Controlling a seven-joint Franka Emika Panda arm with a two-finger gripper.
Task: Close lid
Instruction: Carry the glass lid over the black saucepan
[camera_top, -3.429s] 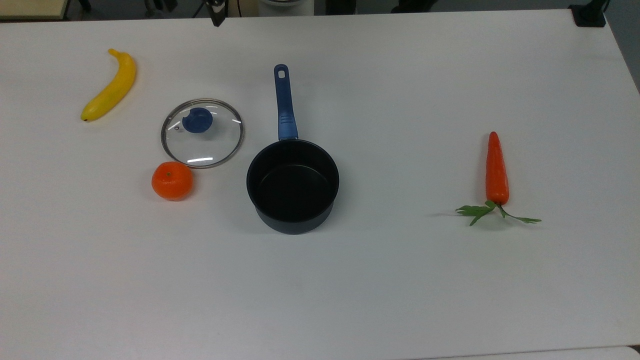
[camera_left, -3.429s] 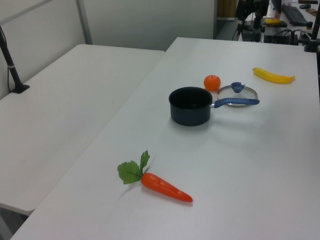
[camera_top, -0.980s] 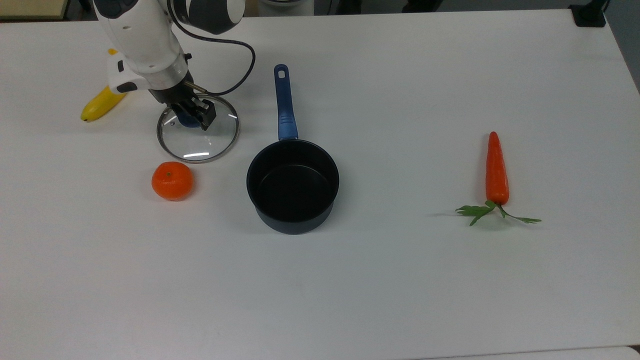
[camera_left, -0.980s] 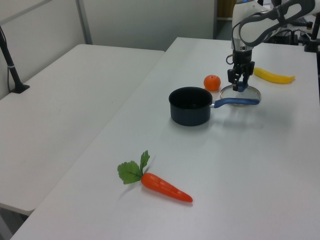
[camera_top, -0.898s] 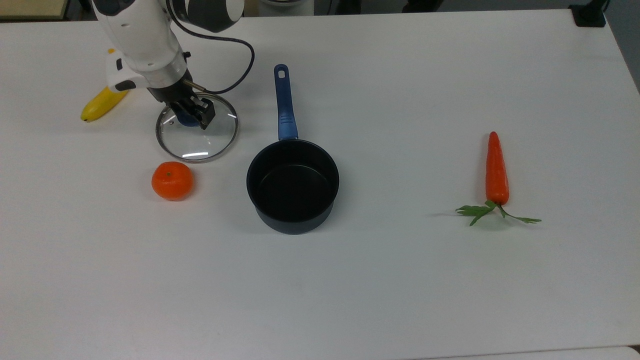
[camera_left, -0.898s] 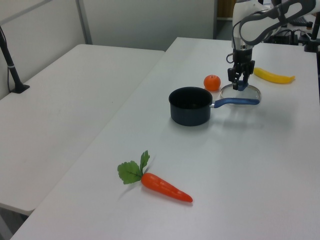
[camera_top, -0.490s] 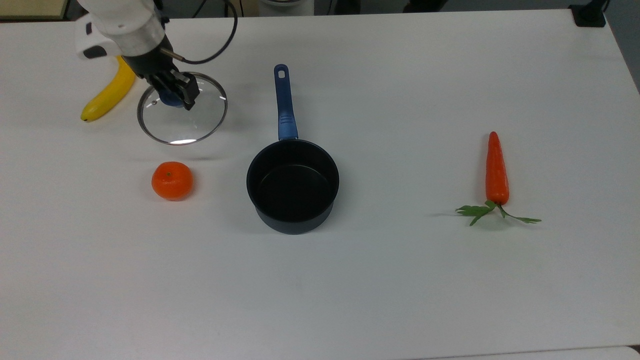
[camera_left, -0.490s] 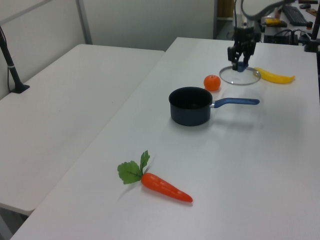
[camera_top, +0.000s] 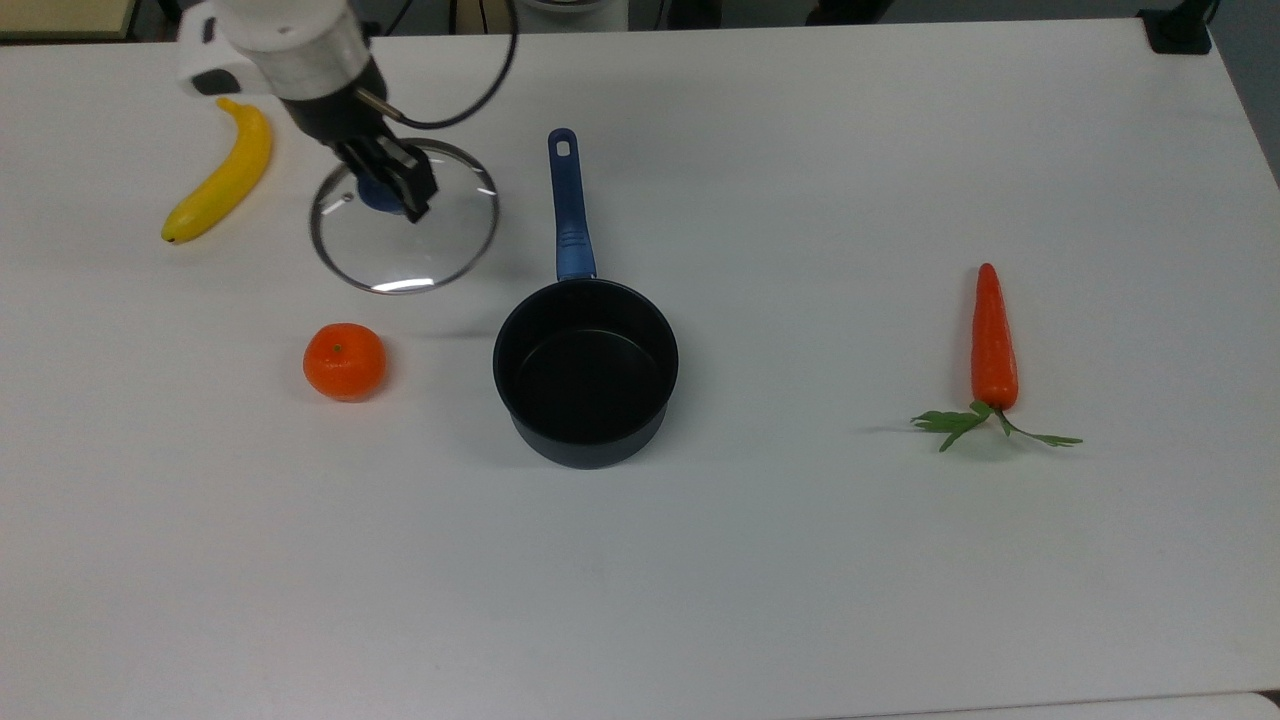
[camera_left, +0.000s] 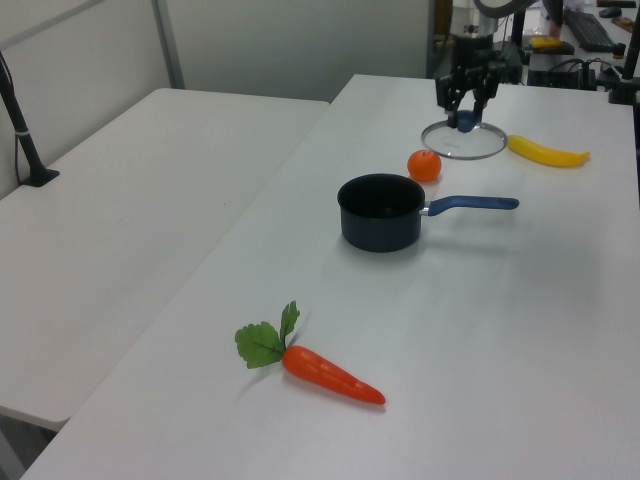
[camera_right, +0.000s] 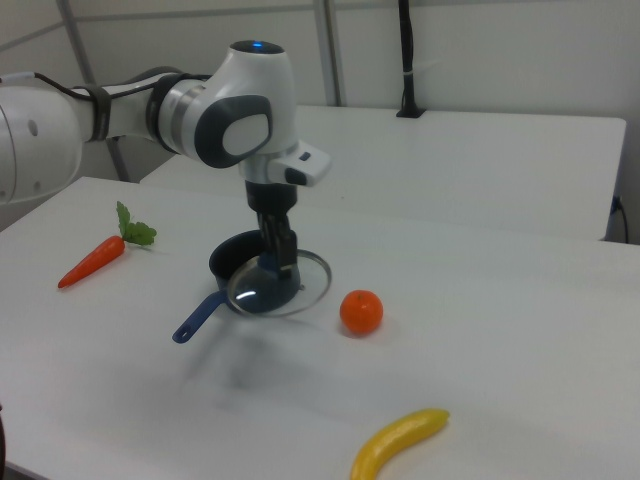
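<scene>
Top view: the black two-finger gripper (camera_top: 390, 190) of a white arm (camera_top: 290, 40) pinches the blue centre knob (camera_top: 374, 196) of the lid (camera_top: 404, 229), a round disc of clear glass bound by a thin metal rim. The lid hangs off the white table (camera_top: 800, 580), casting a faint shadow below it, with the yellow curved banana (camera_top: 222, 172) toward the top view's left. The saucepan (camera_top: 585, 371), dark, round and open, with a long blue handle (camera_top: 568, 207), stands toward the top view's right of the lid. A dimpled orange (camera_top: 344, 361) lies below the lid in the picture, and a tapered orange carrot (camera_top: 994, 343) with green leaves lies well apart at the top view's right.

Left view: the gripper (camera_left: 468, 118) comes down from above with its fingers clamped on the knob, and the lid (camera_left: 464, 141) hangs level above the table (camera_left: 520, 340), behind the orange (camera_left: 424, 165) and the saucepan (camera_left: 381, 212). The banana (camera_left: 546, 152) lies at the left view's right, and the carrot (camera_left: 330, 375) in the foreground.

Right view: the smooth white arm (camera_right: 230, 110) reaches down, and the gripper (camera_right: 282, 262) grips the lid (camera_right: 280, 285) by its centre. The glass disc hangs in front of the saucepan (camera_right: 232, 262), whose blue handle (camera_right: 198, 319) points toward the right view's lower left. The orange (camera_right: 361, 311) sits just at the right view's right of the lid, the banana (camera_right: 400, 443) in the foreground, and the carrot (camera_right: 92, 260) at the right view's left.
</scene>
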